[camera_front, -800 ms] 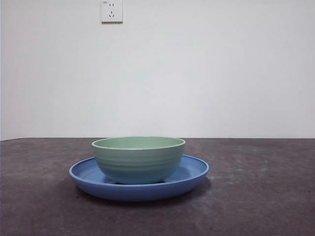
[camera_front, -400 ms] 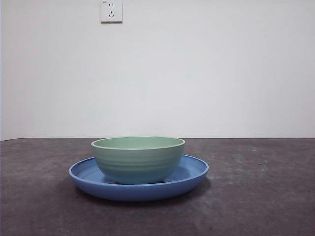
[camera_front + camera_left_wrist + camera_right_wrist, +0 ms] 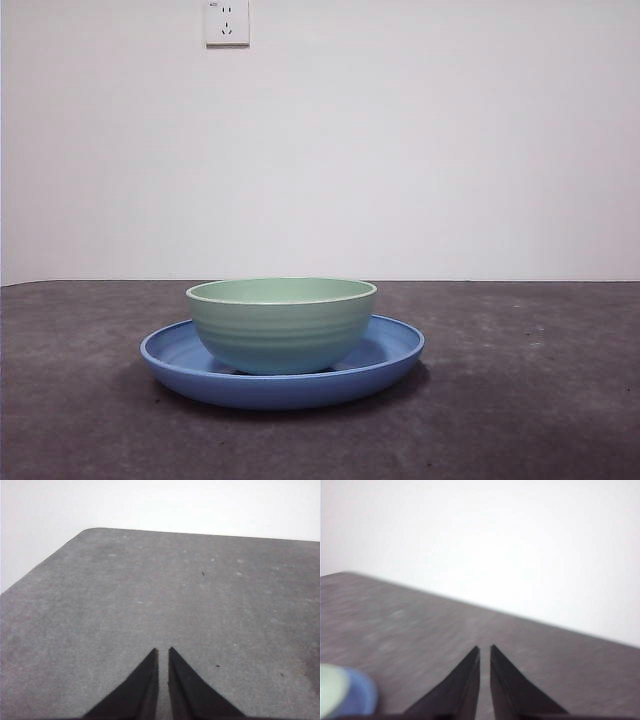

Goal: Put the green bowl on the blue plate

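Note:
The pale green bowl stands upright inside the blue plate, a little left of the table's middle in the front view. No arm shows in that view. My right gripper is shut and holds nothing; an edge of the blue plate and of the green bowl shows blurred at the corner of its view, off to the side of the jaws. My left gripper is shut over bare grey table, with neither dish in its view.
The dark grey table runs out to both sides of the plate. A white wall with a power socket stands behind. The left wrist view shows a rounded table corner.

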### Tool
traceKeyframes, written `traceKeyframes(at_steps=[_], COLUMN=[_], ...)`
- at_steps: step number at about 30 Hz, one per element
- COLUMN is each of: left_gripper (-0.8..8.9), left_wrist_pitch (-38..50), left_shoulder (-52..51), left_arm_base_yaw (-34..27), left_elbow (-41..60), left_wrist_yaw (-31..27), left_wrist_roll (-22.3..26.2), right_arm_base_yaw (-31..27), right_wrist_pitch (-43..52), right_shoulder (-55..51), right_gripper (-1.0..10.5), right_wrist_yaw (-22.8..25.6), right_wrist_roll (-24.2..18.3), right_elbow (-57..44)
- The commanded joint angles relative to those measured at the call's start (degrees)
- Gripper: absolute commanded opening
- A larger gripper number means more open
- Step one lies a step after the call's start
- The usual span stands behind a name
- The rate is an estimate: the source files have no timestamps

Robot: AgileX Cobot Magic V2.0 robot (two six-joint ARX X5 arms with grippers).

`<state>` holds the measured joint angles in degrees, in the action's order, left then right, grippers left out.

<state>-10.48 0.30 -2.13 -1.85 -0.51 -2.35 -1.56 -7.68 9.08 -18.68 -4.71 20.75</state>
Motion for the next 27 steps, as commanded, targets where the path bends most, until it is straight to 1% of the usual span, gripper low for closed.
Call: traceKeyframes(at_steps=[1, 3, 6, 10, 12, 15, 19, 27], left_gripper=[0.32, 0.32, 0.32, 0.32, 0.32, 0.32, 0.32, 0.32], left_wrist_pitch=[-0.33, -0.33, -0.33, -0.33, -0.33, -0.33, -0.28, -0.28], left_shoulder=[-0.11, -0.11, -0.11, -0.11, -0.11, -0.11, -0.11, -0.11], left_arm_base_yaw=[-0.04, -0.04, -0.04, -0.04, -0.04, -0.04, -0.04, -0.04], left_elbow=[1.18, 1.18, 1.18, 1.18, 1.18, 1.18, 1.18, 1.18], left_wrist_yaw=[-0.31, -0.31, -0.31, -0.31, -0.31, -0.31, -0.31, -0.31], left_wrist_roll=[0.11, 0.11, 0.11, 0.11, 0.11, 0.11, 0.11, 0.11], right_arm_base_yaw=[-0.09, -0.09, -0.09, -0.09, -0.09, -0.11, -0.13, -0.13], right_wrist_pitch=[4.9, 5.16, 5.01, 4.92, 4.83, 0.55, -2.71, -2.29], right_shoulder=[-2.27, -3.78, -4.96, -6.62, -7.69, -8.87, -8.87, -8.87], right_gripper=[0.3, 0.3, 0.3, 0.3, 0.3, 0.3, 0.3, 0.3], right_wrist_yaw=[6.19, 10.49, 15.41, 17.66, 17.62, 17.64, 17.62, 17.62], right_wrist_roll=[0.02, 1.57, 2.82, 2.82, 2.84, 2.78, 2.8, 2.8], right_elbow=[-6.25, -10.05, -14.1, -18.16, -19.85, -20.15, -20.13, -20.13])
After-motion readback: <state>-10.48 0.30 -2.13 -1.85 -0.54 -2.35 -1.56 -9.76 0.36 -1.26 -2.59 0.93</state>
